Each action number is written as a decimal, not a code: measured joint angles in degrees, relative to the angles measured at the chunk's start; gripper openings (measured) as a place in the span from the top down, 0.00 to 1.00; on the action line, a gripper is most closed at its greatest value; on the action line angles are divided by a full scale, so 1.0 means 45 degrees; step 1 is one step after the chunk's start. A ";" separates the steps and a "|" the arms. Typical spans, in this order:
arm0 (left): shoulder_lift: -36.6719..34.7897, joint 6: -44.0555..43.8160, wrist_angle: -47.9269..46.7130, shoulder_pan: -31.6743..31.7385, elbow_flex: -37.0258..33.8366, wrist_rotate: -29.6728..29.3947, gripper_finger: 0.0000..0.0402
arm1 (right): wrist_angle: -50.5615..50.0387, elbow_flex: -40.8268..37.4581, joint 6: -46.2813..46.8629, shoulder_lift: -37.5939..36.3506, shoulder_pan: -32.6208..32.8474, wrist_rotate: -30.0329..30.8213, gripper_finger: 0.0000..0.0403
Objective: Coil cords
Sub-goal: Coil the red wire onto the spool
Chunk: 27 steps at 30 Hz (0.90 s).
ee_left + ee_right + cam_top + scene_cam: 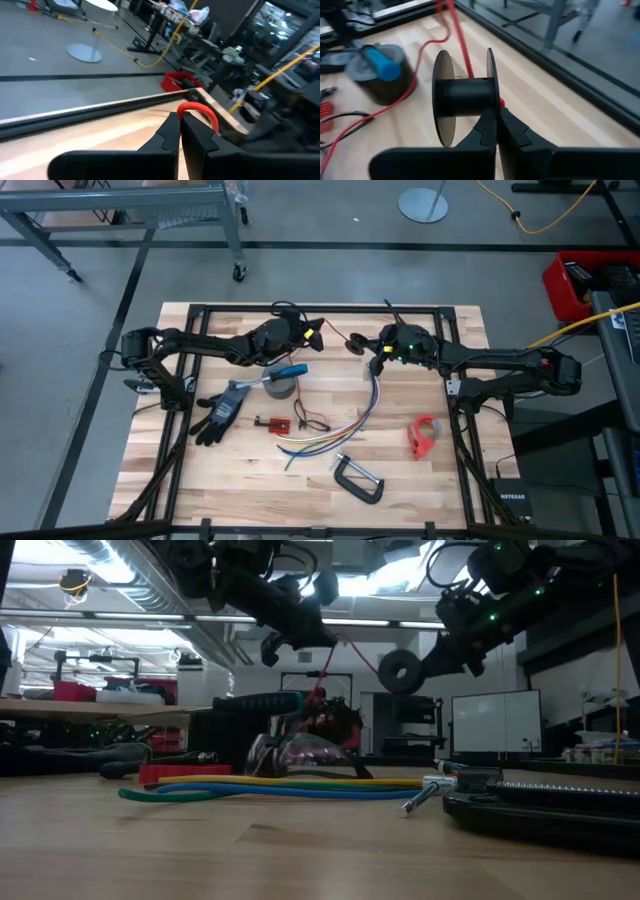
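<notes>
A red cord runs from a black spool to my left gripper, which is shut on it above the table's far middle. My right gripper is shut on the spool, held in the air to the right of the left gripper. More red cord trails down to the table past the tape roll. A bundle of yellow, blue and green strands lies on the table's middle. A thin black wire lies beside it. My left gripper pinches the red cord between its two fingertips. A loop of cord arches out beyond the tips. The cord is clear of the table here and stretches toward the spool. My right gripper pinches the rim of one spool flange between its fingertips. The spool is lifted clear, with its axle lying level across the fingers.
A grey tape roll with a blue-handled tool on it stands left of centre, a black glove beside it. A small red board, a metal C-clamp and an orange-red part lie toward the near side.
</notes>
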 joint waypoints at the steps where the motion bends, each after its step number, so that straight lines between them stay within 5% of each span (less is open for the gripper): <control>1: 0.0000 -0.0103 -0.0015 -0.0029 0.0083 0.0193 1.00 | -0.0009 0.0000 0.0000 0.0000 0.0000 0.0301 1.00; 8: 0.0005 -0.0298 0.0002 -0.0492 0.0770 0.0680 1.00 | 0.0320 0.0000 0.0228 0.0000 0.0000 0.1472 1.00; 21: 0.1474 -0.0274 -0.0054 -0.0684 0.2365 0.0986 1.00 | 0.2578 0.0000 0.1167 0.0863 0.0479 0.0162 1.00; 27: 0.1885 0.0360 -0.2473 -0.0451 0.3566 0.1265 1.00 | 0.2188 0.0000 0.1146 0.1620 0.0928 0.0290 1.00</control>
